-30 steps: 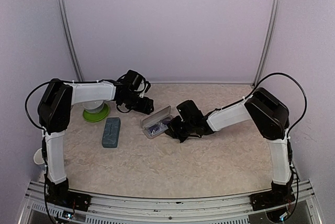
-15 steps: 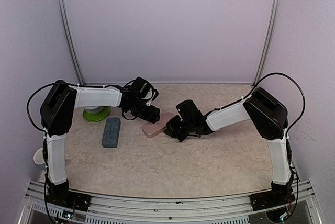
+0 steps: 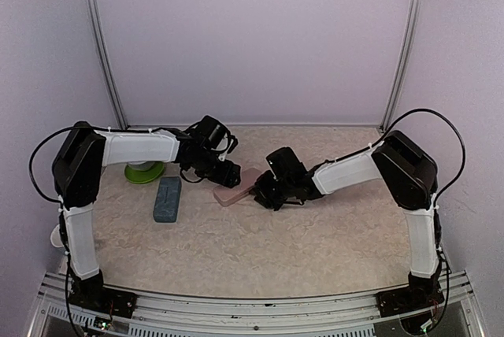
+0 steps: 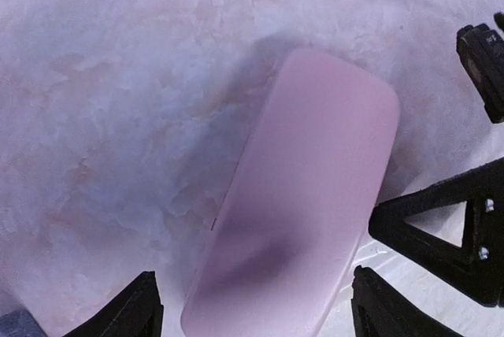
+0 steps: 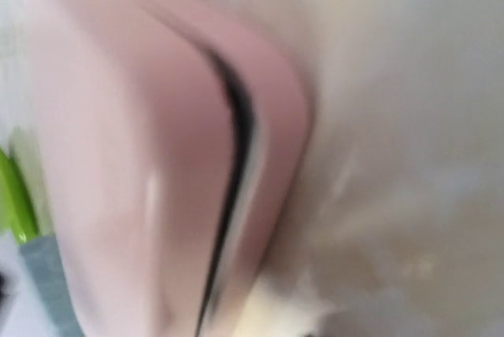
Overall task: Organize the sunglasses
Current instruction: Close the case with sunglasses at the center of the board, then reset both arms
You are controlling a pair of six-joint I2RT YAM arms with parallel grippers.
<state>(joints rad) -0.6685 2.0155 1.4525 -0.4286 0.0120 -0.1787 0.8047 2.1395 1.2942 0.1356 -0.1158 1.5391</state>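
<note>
No sunglasses show in any view. A pink case [image 3: 236, 190] lies shut on the table between both arms. In the left wrist view the pink case [image 4: 303, 195] runs lengthwise below my left gripper [image 4: 256, 313], which hovers open over its near end, one finger on each side and apart from it. From above, the left gripper [image 3: 224, 172] sits at the case's back left. My right gripper [image 3: 264, 189] is at the case's right end. The right wrist view is blurred and filled by the pink case [image 5: 150, 156] with its dark seam; its own fingers do not show there.
A blue-grey case [image 3: 167, 198] lies shut left of the pink one. A green dish [image 3: 144, 170] holding something white stands at the back left, under the left arm. A white cup [image 3: 57, 235] sits at the table's left edge.
The pink case stood open a second ago with a dark pair inside; its lid is now down. My left gripper moved in over the case. The right gripper shifted slightly.
</note>
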